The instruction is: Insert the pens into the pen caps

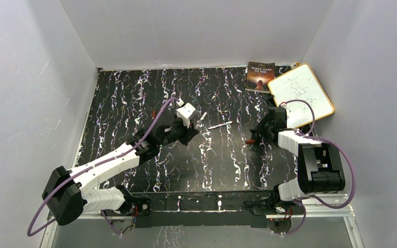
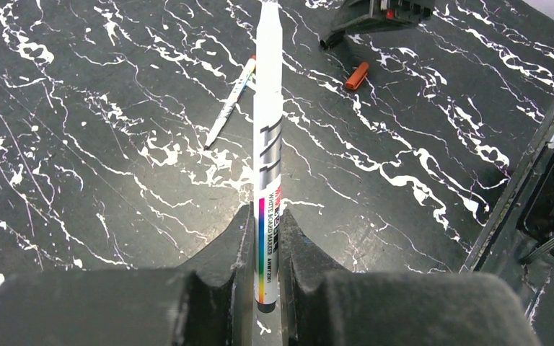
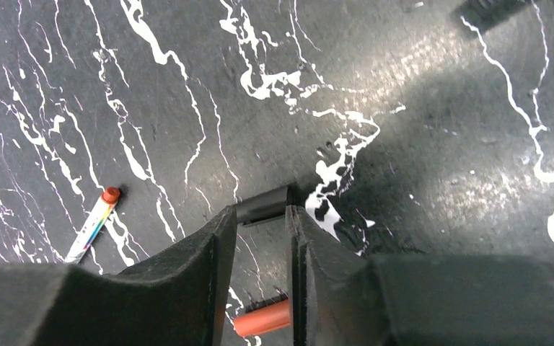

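Observation:
My left gripper point(image 2: 266, 213) point(image 1: 191, 133) is shut on the lower end of a white pen point(image 2: 268, 122), which points straight out past the fingertips. A second pen point(image 2: 229, 104) point(image 1: 220, 125) point(image 3: 90, 227) with a red end lies flat on the black marbled table. My right gripper point(image 3: 262, 216) point(image 1: 256, 135) hangs low over the table with its jaws apart. A black pen cap point(image 3: 263, 205) lies across its fingertips. A reddish-brown pen cap point(image 3: 263, 318) point(image 2: 356, 76) point(image 1: 249, 140) lies on the table further back between the fingers.
A book point(image 1: 260, 76) and a scribbled white-board point(image 1: 301, 95) sit at the back right corner. White walls close off three sides of the table point(image 1: 134, 88). A small reddish piece point(image 1: 154, 112) lies behind the left arm.

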{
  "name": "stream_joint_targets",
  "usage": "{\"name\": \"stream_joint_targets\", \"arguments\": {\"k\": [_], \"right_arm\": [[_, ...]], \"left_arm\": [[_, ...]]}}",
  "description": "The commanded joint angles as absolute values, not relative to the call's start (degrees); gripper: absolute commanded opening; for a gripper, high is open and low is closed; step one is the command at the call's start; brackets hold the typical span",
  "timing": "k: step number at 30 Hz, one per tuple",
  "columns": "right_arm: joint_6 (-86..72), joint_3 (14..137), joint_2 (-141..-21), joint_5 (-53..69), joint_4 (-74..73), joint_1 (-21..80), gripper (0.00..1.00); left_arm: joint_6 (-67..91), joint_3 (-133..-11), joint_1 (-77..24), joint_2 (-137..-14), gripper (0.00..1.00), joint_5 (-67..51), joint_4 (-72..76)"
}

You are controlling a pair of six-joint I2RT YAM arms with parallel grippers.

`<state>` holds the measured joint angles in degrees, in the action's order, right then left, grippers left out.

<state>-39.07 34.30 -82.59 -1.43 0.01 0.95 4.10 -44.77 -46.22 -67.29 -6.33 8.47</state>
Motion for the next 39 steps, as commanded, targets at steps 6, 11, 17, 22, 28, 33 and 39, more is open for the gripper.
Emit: {"name": "stream_joint_targets", "arguments": {"k": [6, 11, 17, 22, 28, 33, 39], "right_arm": [[-36.24, 41.83, -88.21, -1.05, 0.03, 0.62, 0.40], [-33.22, 44.81, -90.79, -2.49, -2.89, 0.69, 0.39], [-30.80, 45.59, -91.17, -2.67, -4.85, 1.80, 0.37], [-28.58, 46.91, -90.27, -8.87, -7.66, 6.86, 0.37], [-28.54, 48.41, -91.26, -13.81, -10.00, 10.26, 0.35], [-28.45, 47.79, -91.33, -15.49, -10.69, 10.77, 0.34], [-27.34, 46.82, -90.02, -17.76, -11.33, 11.90, 0.30]], "left_arm": [[3.97, -42.90, -45.88, -62.63, 0.00, -4.72, 7.76], [3.88, -42.40, -45.82, -62.38, 0.00, -4.39, 7.90], [3.87, -42.37, -45.70, -62.67, 0.00, -4.75, 8.45], [3.87, -42.20, -45.62, -62.41, 0.00, -4.87, 8.48], [3.96, -42.09, -45.57, -62.11, 0.00, -5.01, 8.47], [4.03, -41.91, -45.62, -61.83, 0.00, -5.01, 8.60], [4.22, -41.51, -45.59, -61.97, 0.00, -5.43, 9.30]]}}
